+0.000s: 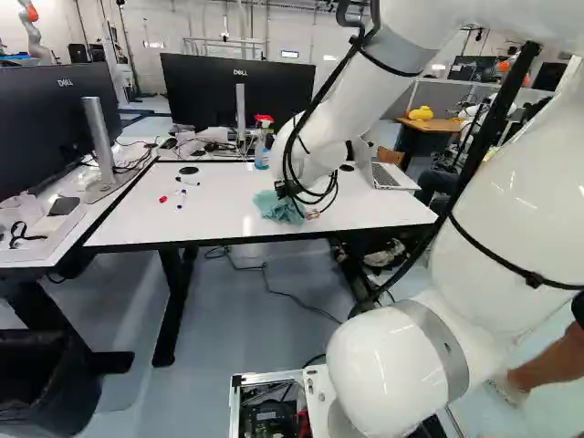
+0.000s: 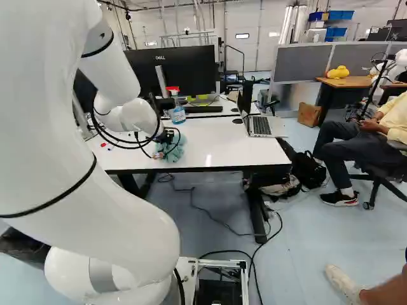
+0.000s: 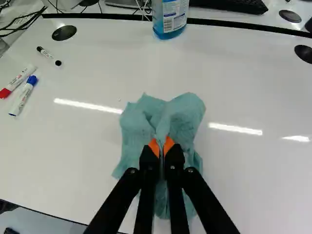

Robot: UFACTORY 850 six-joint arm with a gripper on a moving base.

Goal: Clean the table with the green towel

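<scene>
I see the gripper (image 3: pixel 162 146) nearly closed, pinching a fold of the towel (image 3: pixel 184 114) on the table (image 1: pixel 228 212), near the middle of the left base view. Best to press lightly, keep it flat and overlap strokes, clear of bottle (image 3: pixel 168 17) and pens (image 3: pixel 22 99).

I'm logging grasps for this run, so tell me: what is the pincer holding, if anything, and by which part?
The pincer holds the green towel by a gathered fold near its middle, with cloth spreading out on both sides.
</scene>
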